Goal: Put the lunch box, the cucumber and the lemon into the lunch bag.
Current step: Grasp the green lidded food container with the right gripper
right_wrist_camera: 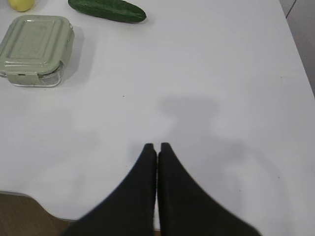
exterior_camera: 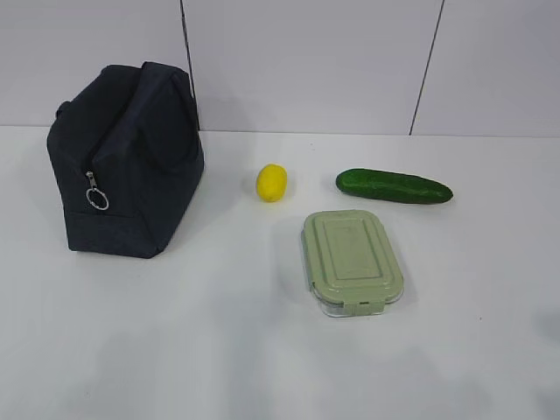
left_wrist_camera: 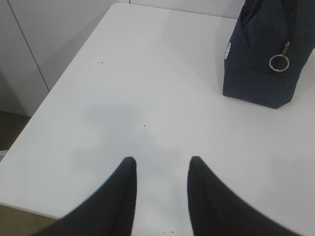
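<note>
nothing packed yet: bag, box, cucumber and lemon all sit apart on the table.

the lunch bag (exterior_camera: 122, 162) stands at the left of the frame, soft fabric that will likely sag, its zipper looking closed with the ring pull (exterior_camera: 97, 199) hanging on its side as the likely place to hook. the lunch box (exterior_camera: 352, 261) lies flat right of centre, stiff and smooth, probably best pinched across its short sides. the cucumber (exterior_camera: 394, 185) lies in the upper right, glossy and prone to roll, so take it at the middle. the lemon (exterior_camera: 271, 183) sits between bag and cucumber, small, round, firm. the left gripper (left_wrist_camera: 161, 169) hangs partly spread over bare table, holding nothing; the right gripper (right_wrist_camera: 157, 150) is pressed closed, empty.
</note>
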Robot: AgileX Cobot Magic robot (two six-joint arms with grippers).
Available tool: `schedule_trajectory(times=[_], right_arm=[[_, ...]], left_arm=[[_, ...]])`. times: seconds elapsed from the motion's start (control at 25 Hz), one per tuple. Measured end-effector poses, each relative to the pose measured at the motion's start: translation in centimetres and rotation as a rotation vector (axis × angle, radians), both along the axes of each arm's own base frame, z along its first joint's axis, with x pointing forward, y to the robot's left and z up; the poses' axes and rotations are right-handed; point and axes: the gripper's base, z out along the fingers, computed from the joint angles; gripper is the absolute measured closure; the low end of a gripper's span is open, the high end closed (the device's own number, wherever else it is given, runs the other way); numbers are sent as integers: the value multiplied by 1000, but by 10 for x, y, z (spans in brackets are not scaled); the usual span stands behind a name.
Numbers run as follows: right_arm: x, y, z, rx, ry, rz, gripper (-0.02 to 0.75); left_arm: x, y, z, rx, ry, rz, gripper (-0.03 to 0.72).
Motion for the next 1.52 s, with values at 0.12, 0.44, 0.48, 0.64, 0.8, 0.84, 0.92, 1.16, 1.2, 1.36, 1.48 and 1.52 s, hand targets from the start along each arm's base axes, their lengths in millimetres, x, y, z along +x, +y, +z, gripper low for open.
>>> schedule_trajectory(times=[0.12, 0.44, 0.48, 0.64, 0.8, 0.84, 0.92, 1.16, 1.2, 1.36, 1.48, 1.52], right_arm=[[0, 0, 0, 0, 0, 0, 718], [0, 0, 0, -5, 0, -3, 718], [0, -1, 0, -7, 0, -4, 718], [0, -1, 0, -7, 0, -4, 718], [0, 0, 0, -5, 0, -3, 716], [0, 0, 0, -1, 0, -1, 703], [0, 0, 0, 3, 0, 2, 647], [0, 1, 0, 5, 0, 4, 513], [0, 1, 0, 5, 0, 4, 510], [0, 1, 1, 114, 2, -50, 502], [3, 4, 4, 283, 34, -120, 501], [6, 7, 5, 316, 57, -117, 497]], left_arm=[[0, 0, 0, 0, 0, 0, 448], [0, 0, 0, 0, 0, 0, 448], [0, 0, 0, 0, 0, 0, 448], [0, 0, 0, 0, 0, 0, 448], [0, 0, 0, 0, 0, 0, 448], [0, 0, 0, 0, 0, 0, 448], [0, 0, 0, 0, 0, 0, 448], [0, 0, 0, 0, 0, 0, 448], [0, 0, 0, 0, 0, 0, 448], [0, 0, 0, 0, 0, 0, 448], [0, 0, 0, 0, 0, 0, 448], [0, 0, 0, 0, 0, 0, 448]])
